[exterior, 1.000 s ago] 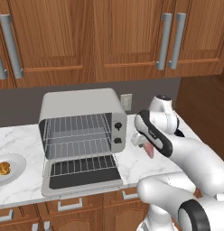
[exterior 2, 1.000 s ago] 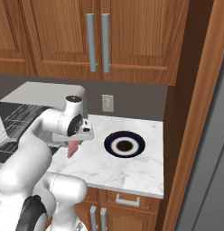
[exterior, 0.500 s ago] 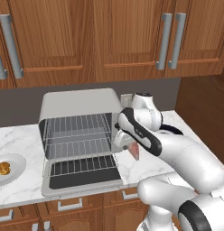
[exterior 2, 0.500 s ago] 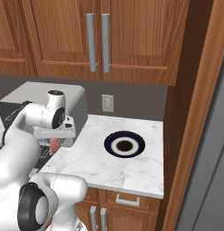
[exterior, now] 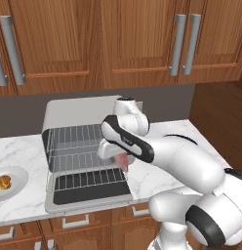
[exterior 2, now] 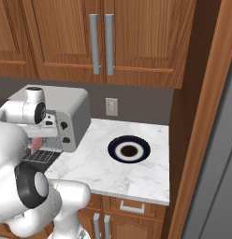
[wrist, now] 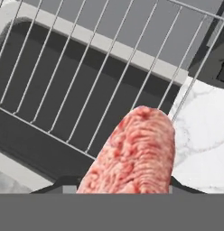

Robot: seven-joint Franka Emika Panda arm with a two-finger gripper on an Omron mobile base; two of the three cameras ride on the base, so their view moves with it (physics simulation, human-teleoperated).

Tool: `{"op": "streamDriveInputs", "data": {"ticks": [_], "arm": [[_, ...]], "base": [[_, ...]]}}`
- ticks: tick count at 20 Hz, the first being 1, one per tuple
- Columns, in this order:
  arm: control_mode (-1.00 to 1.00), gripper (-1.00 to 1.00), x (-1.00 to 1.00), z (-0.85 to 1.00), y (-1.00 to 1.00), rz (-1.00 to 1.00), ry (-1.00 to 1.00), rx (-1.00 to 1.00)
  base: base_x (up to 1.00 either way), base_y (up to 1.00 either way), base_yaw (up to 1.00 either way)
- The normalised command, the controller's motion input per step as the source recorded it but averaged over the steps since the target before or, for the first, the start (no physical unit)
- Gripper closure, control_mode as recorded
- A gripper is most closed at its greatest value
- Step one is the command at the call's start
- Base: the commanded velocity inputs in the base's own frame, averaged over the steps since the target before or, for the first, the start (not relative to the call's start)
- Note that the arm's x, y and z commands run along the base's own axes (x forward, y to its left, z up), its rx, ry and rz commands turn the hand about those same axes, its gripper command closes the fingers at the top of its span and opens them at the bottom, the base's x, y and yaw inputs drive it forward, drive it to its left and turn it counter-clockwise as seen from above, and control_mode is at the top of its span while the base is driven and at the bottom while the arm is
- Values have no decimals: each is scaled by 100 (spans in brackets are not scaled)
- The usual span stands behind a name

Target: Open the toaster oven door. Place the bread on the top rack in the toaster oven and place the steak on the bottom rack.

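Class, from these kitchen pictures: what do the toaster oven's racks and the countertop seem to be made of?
The bottom rack: thin silvery metal wire, judging by its shiny parallel rods. The countertop: polished marble or a look-alike, white with grey veining; the render leaves that open.

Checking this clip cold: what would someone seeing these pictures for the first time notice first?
The pinkish-red steak stands out, gripped in the robot's hand right at the front of the open toaster oven, over its lowered door and wire racks. Next come the bread on a plate at the counter's far left, and a dark-ringed plate right of the oven.
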Motion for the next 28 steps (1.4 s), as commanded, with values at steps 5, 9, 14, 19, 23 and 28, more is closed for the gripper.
{"op": "streamDriveInputs", "data": {"ticks": [5, 9, 14, 19, 23, 28], "arm": [[-100, 100, 9, -1, 74, 5, -4, -14], [-100, 100, 16, -9, 47, 20, -6, -8], [-100, 100, 21, -4, 39, 26, 0, -8], [-100, 100, 10, -15, 21, 31, 0, -4], [-100, 100, 2, -20, 14, 23, 0, -1], [-100, 100, 0, -29, 1, 15, 0, 0]], "base": [[0, 0, 0], [0, 0, 0], [0, 0, 0], [0, 0, 0], [0, 0, 0], [0, 0, 0]]}}
